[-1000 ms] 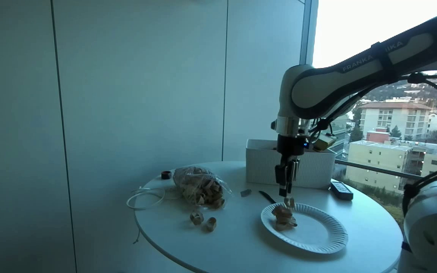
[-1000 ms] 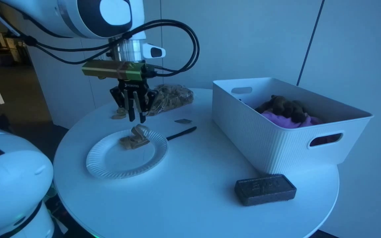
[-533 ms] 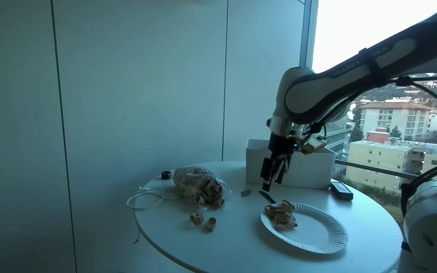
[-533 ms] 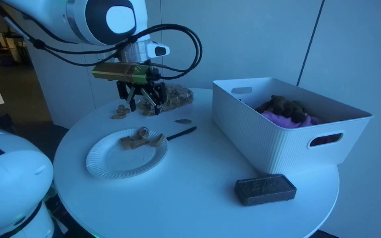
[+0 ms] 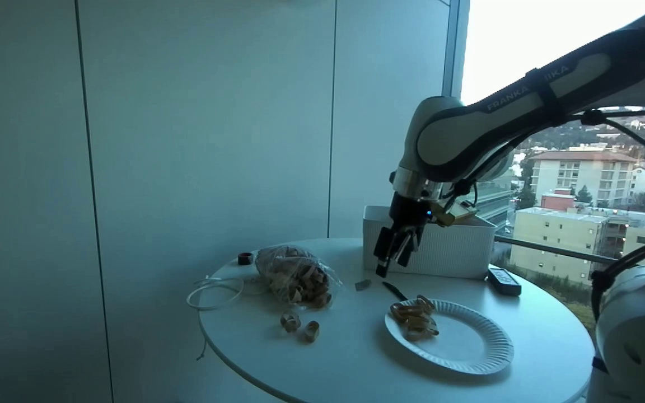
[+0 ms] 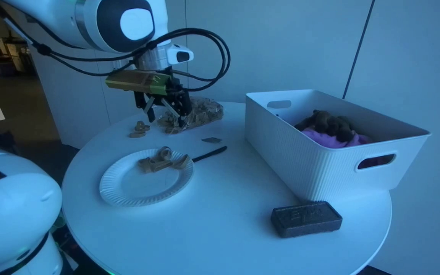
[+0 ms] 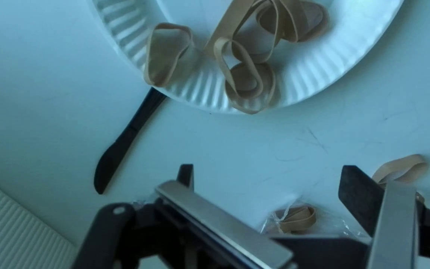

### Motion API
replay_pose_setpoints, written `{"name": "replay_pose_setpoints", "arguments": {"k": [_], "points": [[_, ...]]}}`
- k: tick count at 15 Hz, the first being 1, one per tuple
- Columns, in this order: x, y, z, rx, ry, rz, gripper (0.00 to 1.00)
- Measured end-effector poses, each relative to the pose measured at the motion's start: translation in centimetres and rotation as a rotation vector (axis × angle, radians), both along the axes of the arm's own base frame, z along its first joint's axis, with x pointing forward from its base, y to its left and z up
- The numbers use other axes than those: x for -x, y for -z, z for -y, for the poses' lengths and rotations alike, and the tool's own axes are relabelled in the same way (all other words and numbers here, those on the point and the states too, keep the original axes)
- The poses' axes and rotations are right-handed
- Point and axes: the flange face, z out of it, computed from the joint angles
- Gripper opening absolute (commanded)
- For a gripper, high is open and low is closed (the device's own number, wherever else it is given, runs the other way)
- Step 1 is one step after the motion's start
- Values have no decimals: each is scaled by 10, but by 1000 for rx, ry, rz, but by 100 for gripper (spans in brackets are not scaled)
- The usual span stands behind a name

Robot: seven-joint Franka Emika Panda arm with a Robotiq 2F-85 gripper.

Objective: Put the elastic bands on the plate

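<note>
In an exterior view, the surface [image 6: 220, 233] bears a plate [image 6: 145, 186], loose bands [image 6: 138, 134] and bag [image 6: 206, 112] centre-left; bin [image 6: 292, 160], block [image 6: 307, 220] right.

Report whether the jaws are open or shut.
Open: the wrist view shows the jaws spread wide apart, with tabletop visible and nothing held between them.

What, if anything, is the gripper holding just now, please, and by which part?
Nothing is held: in the wrist view the gripper is open, its jaws apart, with nothing clasped between them.
</note>
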Motion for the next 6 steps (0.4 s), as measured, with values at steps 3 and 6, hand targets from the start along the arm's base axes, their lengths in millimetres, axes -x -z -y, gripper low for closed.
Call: {"name": "replay_pose_setpoints", "arguments": {"k": [3,6], "points": [[3,-8,-16,22,10,16,100],[8,-12,-32,45,12,4,100]]}}
